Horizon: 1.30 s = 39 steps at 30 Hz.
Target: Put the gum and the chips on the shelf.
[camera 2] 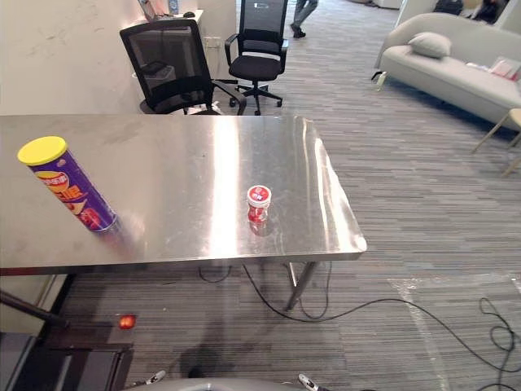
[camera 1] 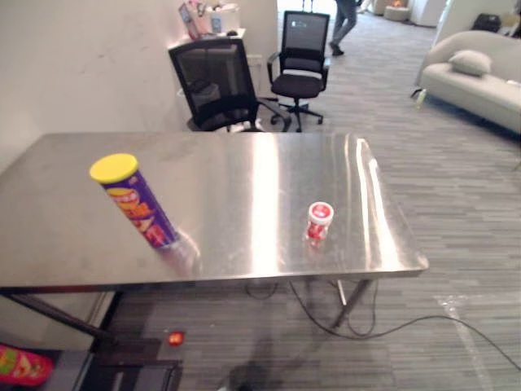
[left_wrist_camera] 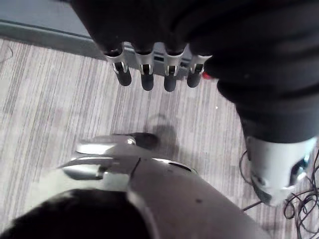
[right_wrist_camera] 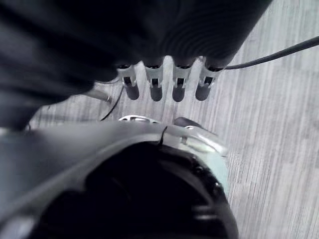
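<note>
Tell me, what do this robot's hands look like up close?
Both look alike. The left hand and the right hand each wear a dark ribbed cover over the back and wrist. From under it comes a row of slim silver fingers, each with a dark slot along it and a rounded dark tip.

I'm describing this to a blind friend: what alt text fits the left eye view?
A steel table holds a purple chips can with a yellow lid, standing toward the robot's left, and a small red-and-white gum jar near the front right. Beyond it are two black office chairs, a pale sofa and, far off, a person on grey carpet.
</note>
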Motion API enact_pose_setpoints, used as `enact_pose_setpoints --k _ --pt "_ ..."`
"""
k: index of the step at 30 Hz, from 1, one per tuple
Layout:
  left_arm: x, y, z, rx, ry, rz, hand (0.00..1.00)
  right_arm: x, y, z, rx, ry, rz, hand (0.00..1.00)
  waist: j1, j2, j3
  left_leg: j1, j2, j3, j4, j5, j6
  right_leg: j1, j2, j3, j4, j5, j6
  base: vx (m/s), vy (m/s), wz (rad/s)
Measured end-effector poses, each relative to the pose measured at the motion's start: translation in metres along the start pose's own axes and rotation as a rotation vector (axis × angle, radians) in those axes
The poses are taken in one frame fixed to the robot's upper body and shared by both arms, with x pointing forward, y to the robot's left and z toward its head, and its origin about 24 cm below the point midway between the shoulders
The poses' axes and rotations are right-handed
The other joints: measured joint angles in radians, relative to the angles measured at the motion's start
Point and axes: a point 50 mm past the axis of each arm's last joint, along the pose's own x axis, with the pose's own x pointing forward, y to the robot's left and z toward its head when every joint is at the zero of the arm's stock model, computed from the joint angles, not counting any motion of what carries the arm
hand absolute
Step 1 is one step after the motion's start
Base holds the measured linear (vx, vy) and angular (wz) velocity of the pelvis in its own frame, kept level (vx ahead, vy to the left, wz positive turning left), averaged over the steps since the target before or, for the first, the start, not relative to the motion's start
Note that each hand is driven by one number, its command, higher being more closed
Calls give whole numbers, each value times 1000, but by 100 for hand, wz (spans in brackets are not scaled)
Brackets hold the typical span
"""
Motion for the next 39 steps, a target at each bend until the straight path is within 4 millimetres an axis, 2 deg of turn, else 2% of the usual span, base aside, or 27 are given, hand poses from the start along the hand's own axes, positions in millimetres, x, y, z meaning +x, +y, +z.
enact_pose_setpoints --k 1,5,8,10,12,14,15,17,19,25,31,34,37,39 --pt "0 0 -1 31 5 -4 0 0 -1 0 -12 18 -3 0 1 -10 -7 -13 -4 0 0 0 1 -8 -3 -2 -3 1 1 43 29 9" --pt "0 2 1 61 1 -3 0 1 -5 3 23 19 -20 0 3 -13 -17 -47 -4 0 0 0 1 -31 1 -7 -7 10 2 53 8 6" --pt "1 8 5 76 -8 7 0 0 -19 14 197 -38 -90 0 3 -26 -7 -51 -6 1 0 -1 4 -31 0 -9 -15 19 15 43 0 1" --pt "1 8 7 77 -15 7 0 -5 -39 23 350 -114 -163 0 1 -32 -2 -55 -8 2 0 -2 5 -32 -2 -8 -22 25 21 16 3 -1" --pt "1 8 11 75 -33 3 0 -19 -81 38 526 -254 -307 0 -2 -33 1 -70 -15 3 0 -2 6 -49 -8 -7 -21 30 23 0 0 0" --pt "1 6 14 74 -46 -3 0 -34 -111 51 587 -360 -405 0 -7 -33 7 -73 -18 2 0 -2 6 -52 -11 -6 -23 35 25 -2 17 0" --pt "0 5 14 72 -51 -7 0 -48 -132 61 632 -446 -481 0 -12 -36 9 -73 -18 1 0 -2 6 -52 -12 -6 -23 37 25 0 0 0" --pt "0 6 15 70 -55 -4 0 -71 -160 76 683 -571 -589 0 -23 -40 15 -73 -18 -1 0 -1 7 -50 -11 -7 -23 40 25 0 0 0" --pt "0 7 15 54 -57 -1 0 -89 -178 83 728 -648 -674 0 -30 -42 22 -73 -16 -2 0 0 9 -50 -9 -6 -23 45 23 -17 1 -1" --pt "0 7 13 20 -53 3 0 -107 -191 99 754 -726 -770 0 -52 -35 40 -72 -14 -11 0 -3 11 -48 -8 -6 -23 59 24 -40 9 0" --pt "-1 8 18 18 -82 5 0 -149 -203 131 703 -935 -880 0 -55 -37 55 -81 -10 -30 0 -6 16 -48 -4 -6 -21 74 31 -51 6 3" --pt "-2 7 15 26 -91 5 0 -181 -200 165 608 -1111 -895 0 -56 -35 55 -81 3 -39 0 -5 14 -49 6 -3 -18 90 33 0 0 0" --pt "-2 8 13 27 -91 5 0 -216 -192 193 436 -1263 -915 0 -55 -34 55 -83 19 -57 0 -3 12 -49 23 -2 -18 110 33 -14 -13 5" --pt "-2 8 10 27 -85 5 0 -251 -185 217 308 -1426 -941 0 -55 -35 55 -83 22 -62 0 -3 12 -49 27 -3 -18 113 33 -7 -8 2"
